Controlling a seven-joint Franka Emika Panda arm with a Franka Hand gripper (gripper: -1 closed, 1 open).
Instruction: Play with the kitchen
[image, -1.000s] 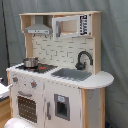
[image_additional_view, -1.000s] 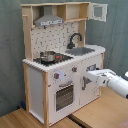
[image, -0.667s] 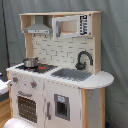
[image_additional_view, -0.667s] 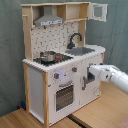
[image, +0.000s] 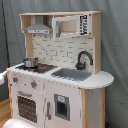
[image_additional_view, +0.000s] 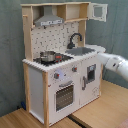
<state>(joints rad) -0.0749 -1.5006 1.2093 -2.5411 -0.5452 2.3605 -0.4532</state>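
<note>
In the second exterior view the white arm (image_additional_view: 116, 65) has moved up and back toward the right edge from the toy kitchen (image_additional_view: 60, 60) at frame centre, near its sink (image_additional_view: 82, 51). Its pincer is hidden, so I cannot tell its grip. A small pot (image_additional_view: 48, 56) sits on the hob, clear of the arm.

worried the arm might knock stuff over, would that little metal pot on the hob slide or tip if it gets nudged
The pot looks small and shiny, so probably light and apt to slide on the smooth hob. It sits low and wide, so tipping seems less likely than skidding. Its side handle could make it spin if struck there.
</note>
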